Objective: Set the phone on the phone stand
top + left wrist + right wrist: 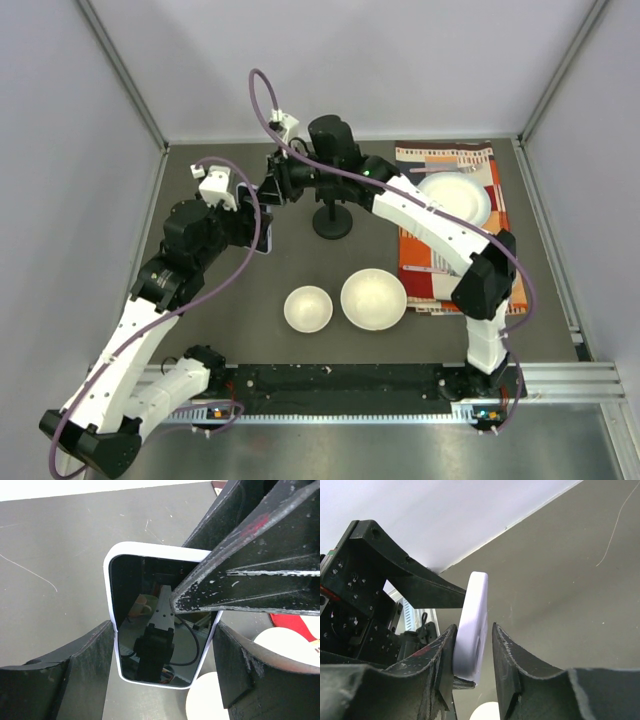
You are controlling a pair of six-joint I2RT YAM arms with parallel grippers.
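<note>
Midair: left gripper [164, 645] clamped on phone [142, 615] long edges; right gripper [475, 630] straddles phone end, fingers apart, one touching, not yet clamped; stand [332, 218] near right gripper, without phone. Seemingly mid-handover; placing not done.

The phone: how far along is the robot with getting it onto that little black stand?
Done: the phone is up in the air, gripped by its long edges in the left gripper. In hand: a handover, it seems. The right gripper has a finger on either face of the phone's end, with a sliver of gap on one side. Still to do: the phone stand is empty, so carrying and seating remain.
</note>
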